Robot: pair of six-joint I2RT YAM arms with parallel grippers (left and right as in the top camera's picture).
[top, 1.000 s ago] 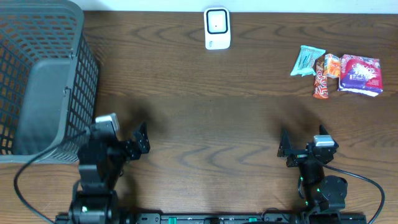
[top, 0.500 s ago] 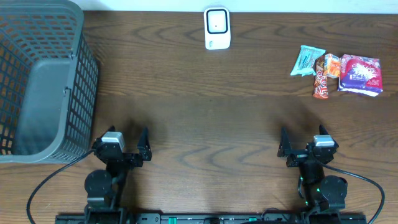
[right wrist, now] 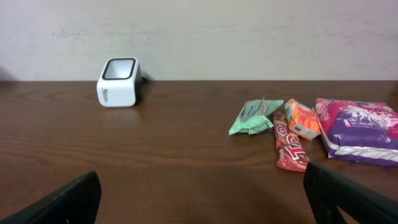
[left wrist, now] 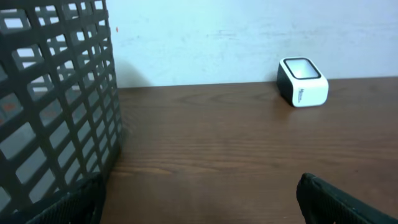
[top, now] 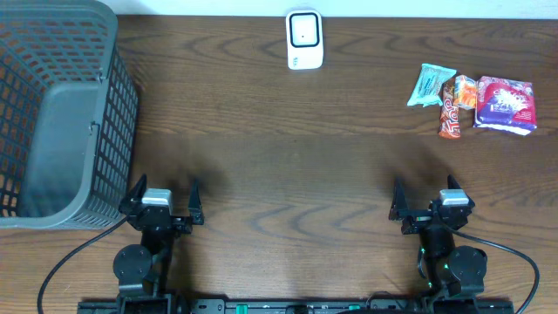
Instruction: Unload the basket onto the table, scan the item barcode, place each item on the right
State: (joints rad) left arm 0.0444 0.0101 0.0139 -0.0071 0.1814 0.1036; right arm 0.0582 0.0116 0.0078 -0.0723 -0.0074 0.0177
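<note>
Right gripper [top: 424, 201]: stood open, empty.
Left gripper [top: 164, 194]: stood open, empty.
Candy bar [right wrist: 287, 147]: lay ahead-right of right gripper; probably light, crinkly, slippery; pinch across its middle.

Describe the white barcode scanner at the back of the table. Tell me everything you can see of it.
The scanner is a small white box with rounded corners, and it looks like glossy plastic. Its top carries a pale window in a dark frame, facing upward. The front face has small grey lettering, too small to read. It stands upright near the far edge of the table, about midway across. Only the table touches it, nothing lies beside it, and no cable is visible.
</note>
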